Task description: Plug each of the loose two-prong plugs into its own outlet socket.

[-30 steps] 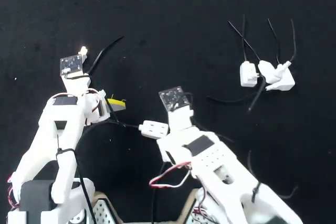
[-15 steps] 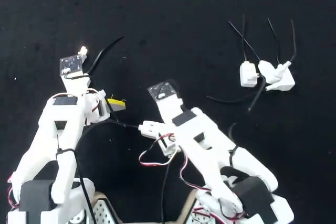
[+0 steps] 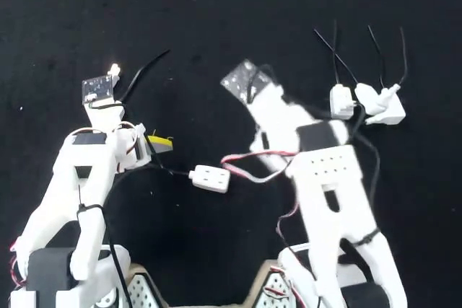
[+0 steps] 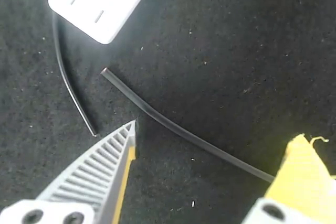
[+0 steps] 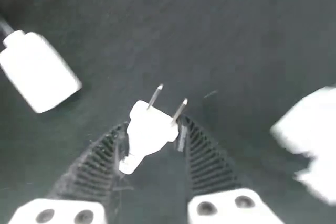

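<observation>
Plug [image 5: 148, 132] pinched in right claw [image 5: 153, 124], prongs outward

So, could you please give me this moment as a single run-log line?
right gripper: shut on plug | left gripper: open, above cable | outlet block: nothing plugged in
</observation>
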Available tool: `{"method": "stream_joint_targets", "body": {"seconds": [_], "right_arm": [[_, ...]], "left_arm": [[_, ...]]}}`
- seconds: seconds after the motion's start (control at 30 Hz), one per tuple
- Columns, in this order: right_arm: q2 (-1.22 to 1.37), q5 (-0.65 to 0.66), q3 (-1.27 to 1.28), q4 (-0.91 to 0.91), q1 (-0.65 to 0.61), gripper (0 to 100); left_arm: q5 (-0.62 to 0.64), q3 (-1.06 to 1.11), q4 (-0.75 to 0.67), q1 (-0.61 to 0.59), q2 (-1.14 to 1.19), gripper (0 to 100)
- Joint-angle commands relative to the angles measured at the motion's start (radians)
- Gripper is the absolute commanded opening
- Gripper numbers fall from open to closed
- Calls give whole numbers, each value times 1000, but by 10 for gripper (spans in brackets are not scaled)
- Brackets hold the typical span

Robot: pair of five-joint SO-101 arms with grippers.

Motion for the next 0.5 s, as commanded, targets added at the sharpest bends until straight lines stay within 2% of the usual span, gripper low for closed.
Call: {"method": "stream_joint_targets", "body": {"seconds": [0.0,0.13,0.23,0.37,0.47], "right_arm": [[-44,219,-211,-26,26,11],[-44,319,-213,-87,21,11],[-50,351,-170,-57,20,11],[-45,509,16,38,0,11],[-50,546,196,-26,-2,11]], "left_arm": [[11,-7,-11,-10,-34,425],[11,-2,-11,-12,-34,425],[11,-4,-11,-12,-34,425],[9,-5,-11,-12,-34,425],[8,-7,-11,-12,-34,425]]}}
